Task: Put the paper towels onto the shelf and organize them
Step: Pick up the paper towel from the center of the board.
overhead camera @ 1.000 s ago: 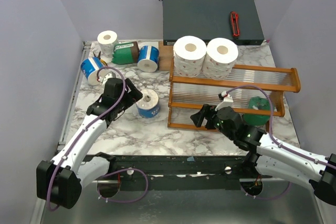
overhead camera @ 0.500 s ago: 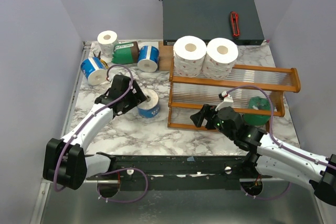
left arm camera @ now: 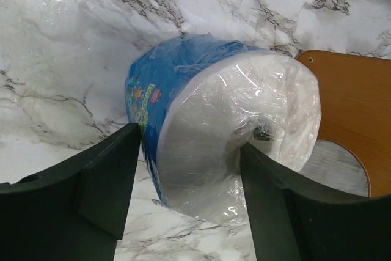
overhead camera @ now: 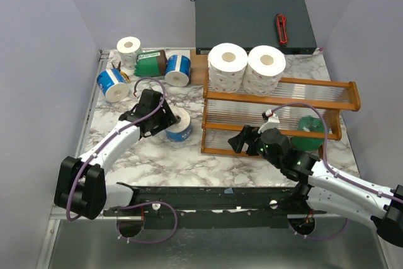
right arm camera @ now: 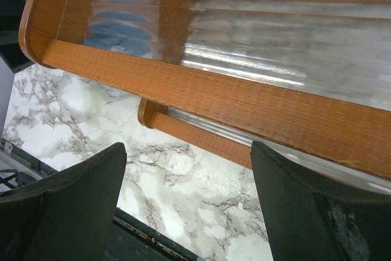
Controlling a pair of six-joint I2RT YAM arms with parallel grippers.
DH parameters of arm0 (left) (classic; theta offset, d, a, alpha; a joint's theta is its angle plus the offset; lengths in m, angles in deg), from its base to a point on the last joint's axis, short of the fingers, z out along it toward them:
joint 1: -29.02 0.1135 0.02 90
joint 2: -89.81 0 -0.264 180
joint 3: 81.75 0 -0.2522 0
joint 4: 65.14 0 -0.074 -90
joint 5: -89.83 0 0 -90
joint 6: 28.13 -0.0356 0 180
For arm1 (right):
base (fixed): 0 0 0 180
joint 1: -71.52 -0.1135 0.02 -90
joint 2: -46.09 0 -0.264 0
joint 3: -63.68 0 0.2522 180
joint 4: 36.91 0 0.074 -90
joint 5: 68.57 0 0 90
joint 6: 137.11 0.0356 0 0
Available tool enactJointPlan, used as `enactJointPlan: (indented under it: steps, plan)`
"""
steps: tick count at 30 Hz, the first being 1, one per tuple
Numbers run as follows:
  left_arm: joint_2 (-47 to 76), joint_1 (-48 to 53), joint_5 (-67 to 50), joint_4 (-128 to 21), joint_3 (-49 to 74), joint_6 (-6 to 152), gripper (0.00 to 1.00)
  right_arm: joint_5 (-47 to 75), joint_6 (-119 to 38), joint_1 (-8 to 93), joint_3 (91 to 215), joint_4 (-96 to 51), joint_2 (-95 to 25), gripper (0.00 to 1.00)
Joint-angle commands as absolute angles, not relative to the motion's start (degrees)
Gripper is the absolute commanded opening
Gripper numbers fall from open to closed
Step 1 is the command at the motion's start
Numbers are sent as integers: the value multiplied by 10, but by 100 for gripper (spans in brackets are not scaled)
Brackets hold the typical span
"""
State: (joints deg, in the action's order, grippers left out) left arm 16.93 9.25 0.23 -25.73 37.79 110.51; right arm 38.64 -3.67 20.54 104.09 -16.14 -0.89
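the left jaws are standing wide around the blue-wrapped roll [left arm camera: 183, 90], which is sitting mid-counter [overhead camera: 189, 162] beside the shelf's [overhead camera: 217, 96] left end; contact is unclear. centring before squeezing is advisable. only the wrist view is showing the straddle. the right jaws are gaping, empty.

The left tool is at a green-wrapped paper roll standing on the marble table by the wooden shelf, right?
Not quite. The plastic-wrapped cylindrical paper towel roll at the left tool is blue, not green; the left wrist view shows its blue wrapper. It does stand on the white marble table by the orange-brown wooden shelf.
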Motion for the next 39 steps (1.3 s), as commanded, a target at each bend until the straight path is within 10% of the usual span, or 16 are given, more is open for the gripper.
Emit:
enactJointPlan:
  steps: [1,13,39]
  plan:
    - [160,86,20,-242,370,1092,63,377,-36,207,1044,-143,-3,86]
    - [275,84,27,-200,375,1082,20,394,-59,207,1070,-121,4,86]
    - [432,-93,75,-11,201,1109,8,405,-67,207,1089,-59,102,87]
